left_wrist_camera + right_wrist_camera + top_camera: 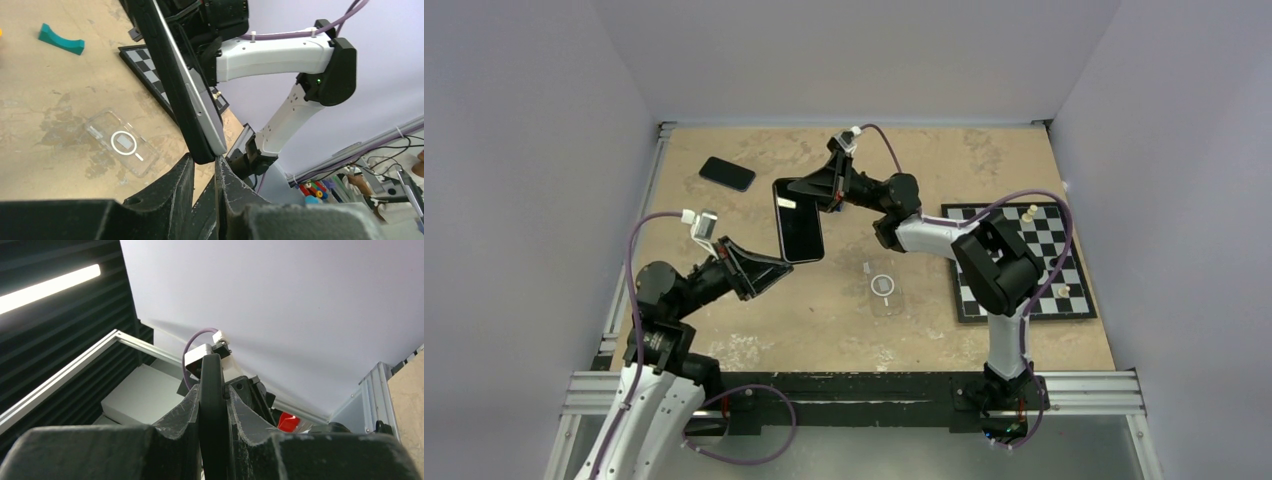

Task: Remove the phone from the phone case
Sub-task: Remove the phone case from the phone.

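Left gripper (205,164): fingers nearly together, closed on the lower end of one phone (177,85), which was held off the table (824,340) and tilted. A black layer and a silver edge showed along its side.

Right gripper (212,395): fingers clamped on the upper end of the same phone, the thin dark edge standing between them.

One clear case (122,142) lay flat on the table to the right of the left gripper, apart from it and empty. One teal block (61,40) lay farther out than that case.

A second phone (727,173), dark, lay flat beyond the left gripper and left of the right gripper, well apart from both.

One chessboard (1049,245) lay right of the right gripper, carrying two pale pieces (1029,212) (1062,290).
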Robot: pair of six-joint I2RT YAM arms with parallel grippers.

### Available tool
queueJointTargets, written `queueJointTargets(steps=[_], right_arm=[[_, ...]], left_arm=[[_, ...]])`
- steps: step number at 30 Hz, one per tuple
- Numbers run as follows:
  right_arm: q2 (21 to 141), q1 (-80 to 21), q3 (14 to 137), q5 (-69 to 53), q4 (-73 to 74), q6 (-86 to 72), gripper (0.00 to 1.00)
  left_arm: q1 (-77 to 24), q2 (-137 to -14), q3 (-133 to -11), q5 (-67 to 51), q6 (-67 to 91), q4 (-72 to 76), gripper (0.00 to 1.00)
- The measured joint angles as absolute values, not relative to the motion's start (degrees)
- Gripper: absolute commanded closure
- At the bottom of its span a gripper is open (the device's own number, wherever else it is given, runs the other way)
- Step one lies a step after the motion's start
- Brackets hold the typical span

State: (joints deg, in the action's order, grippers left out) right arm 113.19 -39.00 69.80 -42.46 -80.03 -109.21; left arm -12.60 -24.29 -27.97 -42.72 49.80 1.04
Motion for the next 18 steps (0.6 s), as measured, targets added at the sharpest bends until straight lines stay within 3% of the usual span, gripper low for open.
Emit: queueJointTargets(steps=[7, 14, 18], right_arm=[[112.25, -38.85, 69.80, -41.76, -80.31, -107.55, 1.00], [112.25, -38.83, 69.80, -40.18, -80.16, -106.30, 1.00], [112.25, -39.31, 69.80, -37.50, -80.14, -104.38, 1.00]], left_arm=[[-12.88, -25.80, -28.84, -40.64, 48.31, -2.33, 0.82], [-12.88, -26.98, -28.01, -39.79, 51.79, 0.27, 0.67], [-12.88, -29.52, -25.26, -40.05, 56.93, 6.48, 0.64]])
